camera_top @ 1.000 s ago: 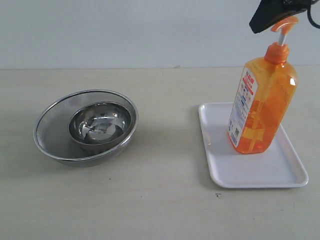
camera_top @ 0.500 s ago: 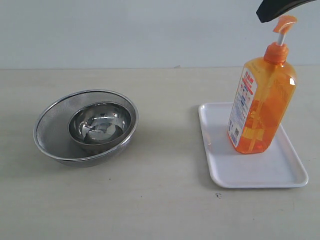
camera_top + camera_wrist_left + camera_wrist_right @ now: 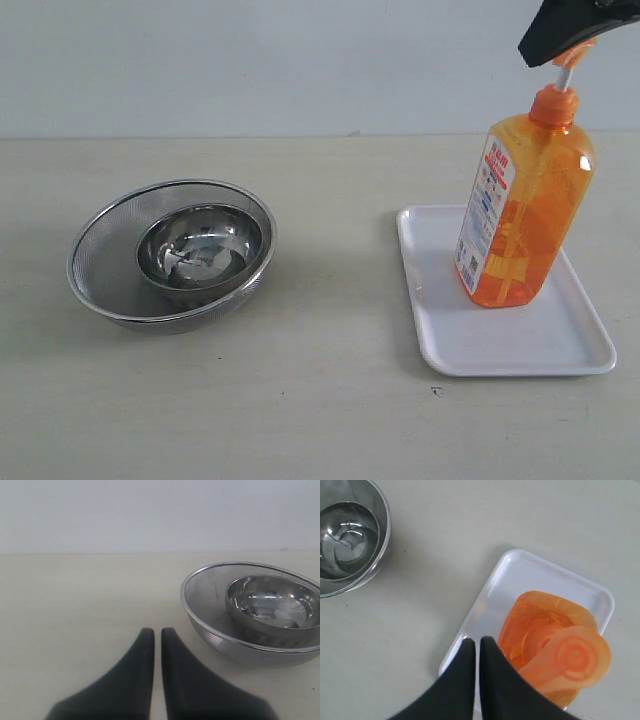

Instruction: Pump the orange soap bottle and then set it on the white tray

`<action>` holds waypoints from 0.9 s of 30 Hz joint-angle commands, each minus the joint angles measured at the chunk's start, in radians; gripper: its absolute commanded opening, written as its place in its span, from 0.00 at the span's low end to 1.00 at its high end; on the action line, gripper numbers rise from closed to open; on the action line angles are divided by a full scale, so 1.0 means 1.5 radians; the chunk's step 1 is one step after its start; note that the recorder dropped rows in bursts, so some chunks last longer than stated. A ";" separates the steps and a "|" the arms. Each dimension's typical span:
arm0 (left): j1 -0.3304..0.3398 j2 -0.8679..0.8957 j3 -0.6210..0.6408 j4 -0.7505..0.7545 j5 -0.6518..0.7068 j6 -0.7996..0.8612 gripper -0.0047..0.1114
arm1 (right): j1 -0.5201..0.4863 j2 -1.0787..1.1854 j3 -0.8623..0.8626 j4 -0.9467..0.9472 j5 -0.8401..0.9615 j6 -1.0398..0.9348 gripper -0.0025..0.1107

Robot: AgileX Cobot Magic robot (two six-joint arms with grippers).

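Note:
The orange soap bottle (image 3: pixel 525 215) stands upright on the white tray (image 3: pixel 430 340) at the right of the table. My right gripper (image 3: pixel 548 40) is shut and empty at the top of the bottle, covering most of the orange pump head in the exterior view. Seen from above in the right wrist view, the gripper (image 3: pixel 477 641) has its tips over the tray's (image 3: pixel 495 587) rim, with the pump head (image 3: pixel 575 657) just beside the fingers. Contact with the pump head cannot be told. My left gripper (image 3: pixel 157 631) is shut and empty, well above the table beside the strainer.
A round steel bowl (image 3: pixel 200 245) sits inside a mesh strainer (image 3: pixel 105 270) at the left of the table; in the left wrist view the strainer (image 3: pixel 210 625) lies close to the left fingers. A pale wall runs along the far edge.
The right gripper rose and shifted right above the pump head, then came back down so that it now covers the head. Bottle, tray and bowl stayed put.

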 commanded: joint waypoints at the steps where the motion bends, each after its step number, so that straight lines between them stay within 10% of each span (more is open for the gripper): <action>1: 0.002 -0.002 0.002 -0.006 -0.003 0.002 0.08 | 0.001 -0.024 0.001 -0.029 -0.001 0.008 0.02; 27: 0.002 -0.002 0.002 -0.006 -0.003 0.002 0.08 | 0.001 -0.028 0.001 -0.049 -0.001 0.054 0.02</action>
